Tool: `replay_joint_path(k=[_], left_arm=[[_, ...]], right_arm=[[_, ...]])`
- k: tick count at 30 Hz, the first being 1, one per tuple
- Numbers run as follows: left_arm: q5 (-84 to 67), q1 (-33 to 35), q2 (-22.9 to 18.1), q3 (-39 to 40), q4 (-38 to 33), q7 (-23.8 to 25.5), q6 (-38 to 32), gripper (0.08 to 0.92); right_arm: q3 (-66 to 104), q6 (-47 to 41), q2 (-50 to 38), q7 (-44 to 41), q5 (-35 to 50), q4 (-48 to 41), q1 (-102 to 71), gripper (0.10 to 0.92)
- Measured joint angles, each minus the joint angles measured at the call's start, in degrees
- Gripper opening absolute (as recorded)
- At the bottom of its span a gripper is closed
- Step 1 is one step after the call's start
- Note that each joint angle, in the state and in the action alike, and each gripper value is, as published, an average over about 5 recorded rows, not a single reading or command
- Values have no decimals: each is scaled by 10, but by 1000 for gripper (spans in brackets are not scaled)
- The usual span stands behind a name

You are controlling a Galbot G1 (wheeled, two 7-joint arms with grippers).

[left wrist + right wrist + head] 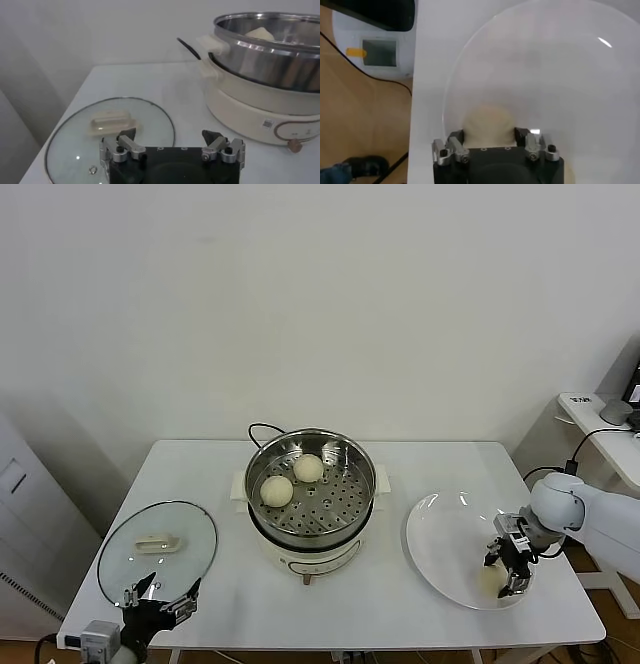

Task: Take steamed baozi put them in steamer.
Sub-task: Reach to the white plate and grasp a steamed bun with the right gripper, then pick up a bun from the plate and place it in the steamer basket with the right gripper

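Note:
The steamer point(362, 484) stands mid-table, a shiny steel pot on a white base, with two baozi point(277, 490) point(308, 468) on its perforated tray. A third baozi point(490, 580) lies on the white plate point(445, 534) at the right. My right gripper point(508, 569) is down on the plate with its fingers against both sides of that bun. In the right wrist view the baozi point(489, 125) fills the gap of the right gripper point(489, 139). My left gripper point(160, 594) is open and empty at the near left, beside the glass lid. A fourth baozi shows in part on the plate, beside my right gripper.
A round glass lid point(158, 549) with a cream handle lies flat at the near left, also in the left wrist view point(150, 120). A black cord runs behind the steamer point(270, 60). The plate point(545, 75) reaches close to the table's right edge. A white side table stands at the far right.

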Motion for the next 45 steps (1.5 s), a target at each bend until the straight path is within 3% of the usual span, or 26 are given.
replay_joint_path(k=[7,16,24,36,45], left_arm=[[1,1,-1,0,-2,0,0,823],[2,-3,1,4,-3,-1,2,823],[3,-7,4,9,-3,-1,3,823],[4,-7,7,12,-1,-1,2,823],[7,-5,6,12,-2,-1,0,823]], right_arm=[[-14,-1,-4,-6,15,13,22,463],[-85,9,19,-14,67,20,166,458],[-111,47,98,-29,128,1,289,458],[-106,187,264,-58,155,-49,354,463],[-86,332,372,-74,101,-57,332,462]])
